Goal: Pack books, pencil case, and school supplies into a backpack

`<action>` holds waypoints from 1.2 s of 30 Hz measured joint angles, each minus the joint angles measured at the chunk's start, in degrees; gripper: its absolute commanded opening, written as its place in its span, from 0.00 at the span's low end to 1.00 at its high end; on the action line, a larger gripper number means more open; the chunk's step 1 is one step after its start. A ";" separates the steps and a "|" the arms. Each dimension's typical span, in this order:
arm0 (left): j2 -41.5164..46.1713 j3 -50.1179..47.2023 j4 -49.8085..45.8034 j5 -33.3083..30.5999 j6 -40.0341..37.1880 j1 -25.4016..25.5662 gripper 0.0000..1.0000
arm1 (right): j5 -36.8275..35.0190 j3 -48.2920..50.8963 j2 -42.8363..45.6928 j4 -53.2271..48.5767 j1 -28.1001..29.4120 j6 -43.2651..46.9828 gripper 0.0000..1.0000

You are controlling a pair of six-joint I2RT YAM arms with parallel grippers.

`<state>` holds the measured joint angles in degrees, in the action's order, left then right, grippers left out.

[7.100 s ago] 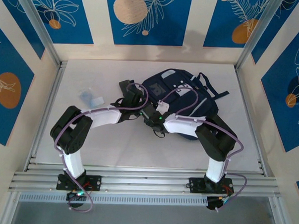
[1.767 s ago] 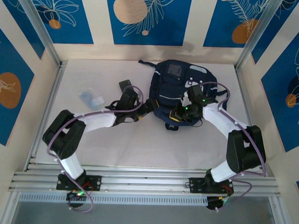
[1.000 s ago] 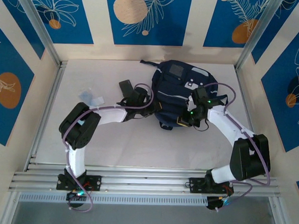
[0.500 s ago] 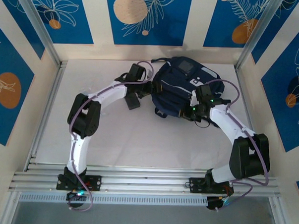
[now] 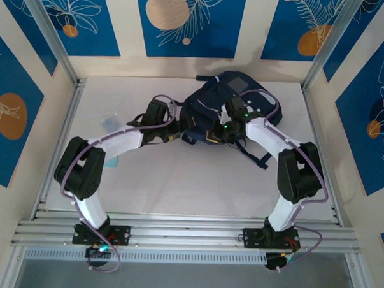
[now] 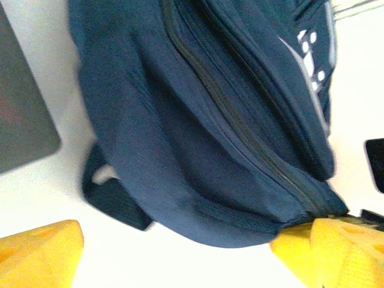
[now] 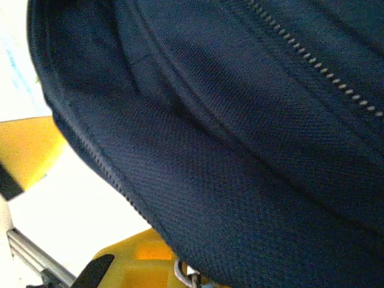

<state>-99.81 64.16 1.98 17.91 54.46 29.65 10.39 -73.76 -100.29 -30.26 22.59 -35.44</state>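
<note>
Pad [image 5: 110,122] sits near table's [image 5: 177,188] left edge, unpacked. Left gripper [image 6: 174,245]: jaws wide, just short of backpack [image 5: 235,101] at its near-left edge. Right gripper [image 5: 211,135]: pinched shut on backpack's near rim, likely steadying it for loading.

One backpack [image 5: 235,98], one dark grey pencil case [image 6: 24,114] and one small light-blue pad [image 5: 110,122] share one bench [image 5: 177,181]; two robot arms [image 5: 125,140] [image 5: 272,138].
</note>
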 measured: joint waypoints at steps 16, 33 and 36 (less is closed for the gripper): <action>-12.46 6.75 9.09 -3.28 9.64 2.84 0.00 | 3.23 6.88 3.10 2.99 2.08 0.22 0.00; -8.28 7.08 2.75 -0.37 1.70 2.82 0.00 | -15.17 8.61 4.94 -11.54 -13.09 14.95 0.00; -6.75 5.68 2.38 0.94 0.42 2.86 0.00 | -15.91 7.63 4.66 -11.58 -16.79 16.59 0.00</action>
<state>-106.56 69.84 4.36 18.85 54.87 32.51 -5.52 -66.13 -95.64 -41.85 5.80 -18.85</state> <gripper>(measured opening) 0.067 0.081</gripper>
